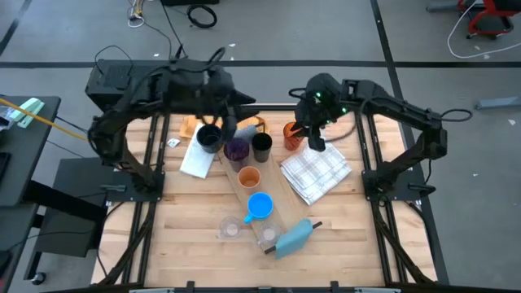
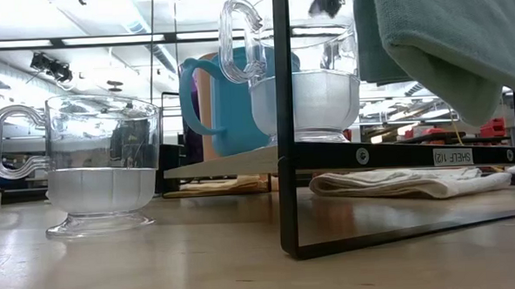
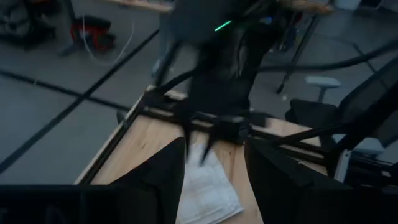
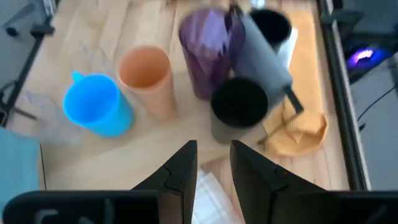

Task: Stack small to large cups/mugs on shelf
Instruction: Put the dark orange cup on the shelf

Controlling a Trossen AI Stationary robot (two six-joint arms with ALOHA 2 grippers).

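The shelf (image 1: 253,192) is a pale plank lying slantwise mid-table. On it stand a purple tumbler (image 1: 236,150), a black cup (image 1: 261,146), an orange cup (image 1: 248,177), a bright blue mug (image 1: 259,205) and a clear glass (image 2: 303,81). A dark navy mug (image 1: 210,138) stands beside the tumbler. A second orange cup (image 1: 291,134) stands just left of my right gripper (image 1: 316,142), which hovers open and empty. My left gripper (image 3: 214,168) is open and empty above the far end of the cups. Another clear glass (image 2: 102,169) stands on the table.
A white checked cloth (image 1: 316,172) lies right of the shelf, below my right gripper. A blue-grey cloth (image 1: 295,238) lies over the shelf's near end. A white cloth (image 1: 195,161) and a yellow-orange cloth (image 4: 298,134) lie at the far side.
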